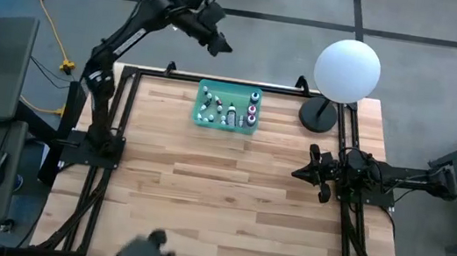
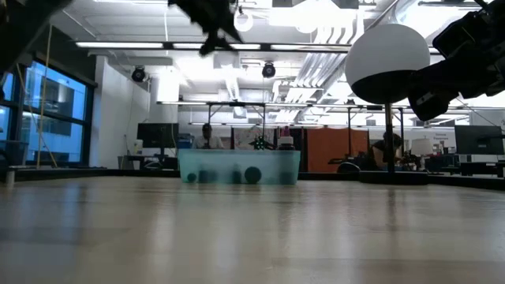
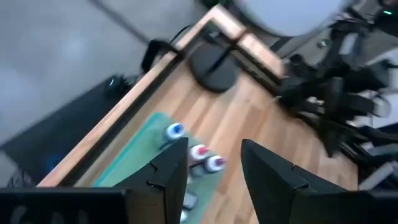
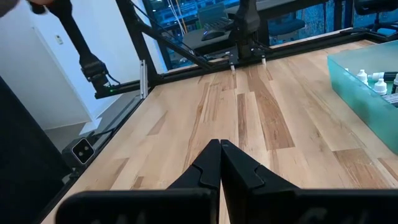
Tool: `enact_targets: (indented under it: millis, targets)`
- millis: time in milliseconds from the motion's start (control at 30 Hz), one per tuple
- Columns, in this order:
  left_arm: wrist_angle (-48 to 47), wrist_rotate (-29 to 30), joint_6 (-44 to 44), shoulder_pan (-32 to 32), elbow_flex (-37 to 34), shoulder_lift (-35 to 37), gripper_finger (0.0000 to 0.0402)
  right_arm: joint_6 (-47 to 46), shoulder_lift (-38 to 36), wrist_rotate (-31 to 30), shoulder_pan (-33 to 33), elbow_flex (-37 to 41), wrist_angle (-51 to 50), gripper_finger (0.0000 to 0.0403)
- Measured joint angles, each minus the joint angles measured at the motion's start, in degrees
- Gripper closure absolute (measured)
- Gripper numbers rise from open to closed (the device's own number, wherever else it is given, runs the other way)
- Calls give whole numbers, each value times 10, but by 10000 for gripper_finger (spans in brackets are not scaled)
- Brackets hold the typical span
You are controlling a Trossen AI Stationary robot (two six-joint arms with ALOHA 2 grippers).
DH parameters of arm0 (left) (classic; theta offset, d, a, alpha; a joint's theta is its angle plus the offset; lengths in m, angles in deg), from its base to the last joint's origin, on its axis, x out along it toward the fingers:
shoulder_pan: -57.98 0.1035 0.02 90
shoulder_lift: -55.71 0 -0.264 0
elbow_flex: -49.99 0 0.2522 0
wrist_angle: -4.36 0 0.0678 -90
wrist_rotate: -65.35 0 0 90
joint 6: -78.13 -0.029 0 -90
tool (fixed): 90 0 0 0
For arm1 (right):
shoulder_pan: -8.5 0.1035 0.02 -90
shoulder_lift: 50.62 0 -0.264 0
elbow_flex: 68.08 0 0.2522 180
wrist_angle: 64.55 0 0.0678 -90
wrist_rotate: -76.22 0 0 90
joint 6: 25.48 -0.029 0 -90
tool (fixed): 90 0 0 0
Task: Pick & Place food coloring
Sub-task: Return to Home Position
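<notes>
Food coloring (image 1: 229, 110): you have the small white-capped bottles gathered inside the green tray (image 1: 197, 117). The larger blue-topped (image 3: 176, 130) and pink-topped (image 3: 199, 151) bottles stand together at one end of it.

Tray: it stands on the bench (image 1: 228, 199) at the far edge. It is below your left hand (image 1: 219, 47) and well apart from your right hand (image 1: 302, 173).

Left hand: it hangs high above the bench, over the tray's far side. In the left wrist view its fingers (image 3: 171, 177) are partly open and hold nothing, and the bottles show past them.

Right hand: it sits low at the bench's right edge, pointing across the boards. Its fingers (image 4: 208, 168) are pressed together and hold nothing. The tray lies ahead of this hand, off toward the far edge.

White globe lamp (image 1: 348, 70): it stands on the far right corner, between your right hand and the far edge and near the tray's end.
</notes>
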Motion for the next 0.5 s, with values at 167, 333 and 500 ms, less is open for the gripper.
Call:
enact_targets:
  millis: [167,333,500]
  targets:
    - [0,51,1,-72,0,72,255,0,0,0,0,0,0,402]
    - [-5,99,15,-134,0,145,255,0,0,0,0,0,0,402]
    - [-34,190,22,-203,0,217,255,0,0,0,0,0,0,402]
